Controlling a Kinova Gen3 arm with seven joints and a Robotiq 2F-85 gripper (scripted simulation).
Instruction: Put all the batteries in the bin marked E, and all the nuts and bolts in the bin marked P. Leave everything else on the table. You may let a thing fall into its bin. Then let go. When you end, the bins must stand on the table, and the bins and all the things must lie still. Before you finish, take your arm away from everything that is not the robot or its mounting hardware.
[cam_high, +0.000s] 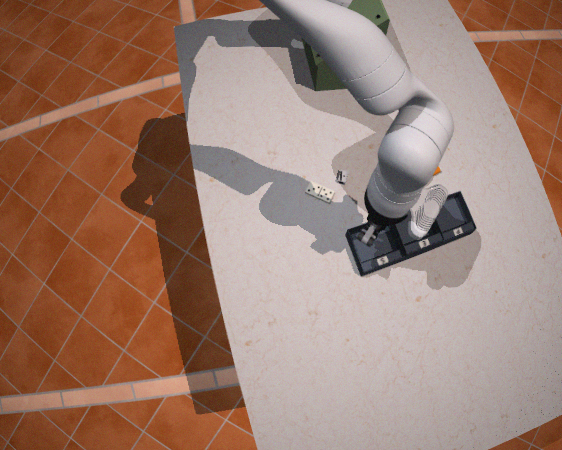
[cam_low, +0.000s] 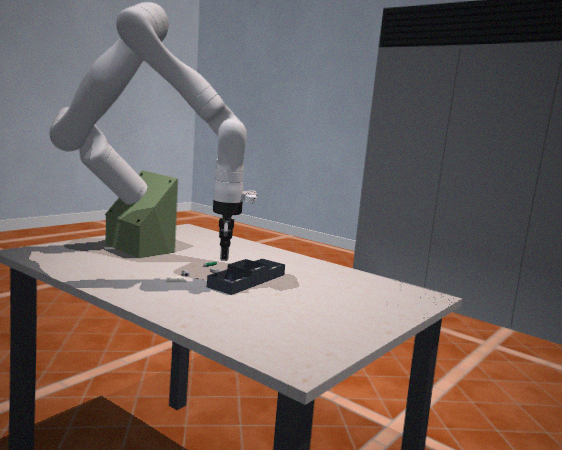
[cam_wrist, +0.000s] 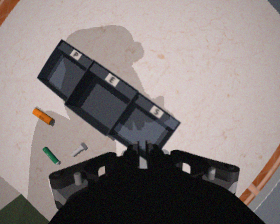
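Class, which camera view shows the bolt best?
The wrist view: the bolt lies uncovered there, head and shank distinct. The exterior view shows only a small grey sliver behind the bins; in the top view it cannot be made out.

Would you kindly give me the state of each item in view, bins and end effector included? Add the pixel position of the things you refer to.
End effector (cam_high: 367, 240) (cam_low: 224, 258) (cam_wrist: 142, 148): shut, empty
Bin S (cam_high: 354, 255) (cam_low: 220, 285) (cam_wrist: 156, 111): upright, nothing visible inside
Bin E (cam_high: 424, 243) (cam_low: 260, 278) (cam_wrist: 111, 79): upright, empty
Bin P (cam_high: 458, 231) (cam_low: 277, 271) (cam_wrist: 75, 54): upright, empty
Orange battery (cam_high: 437, 171) (cam_wrist: 43, 116): lying on table
Green battery (cam_low: 210, 263) (cam_wrist: 51, 155): lying on table
Bolt (cam_low: 215, 270) (cam_wrist: 79, 149): lying on table
Domino (cam_high: 320, 192) (cam_low: 177, 279): flat, pips up
Small metallic item (cam_high: 341, 176) (cam_low: 185, 273): on table, orientation unclear
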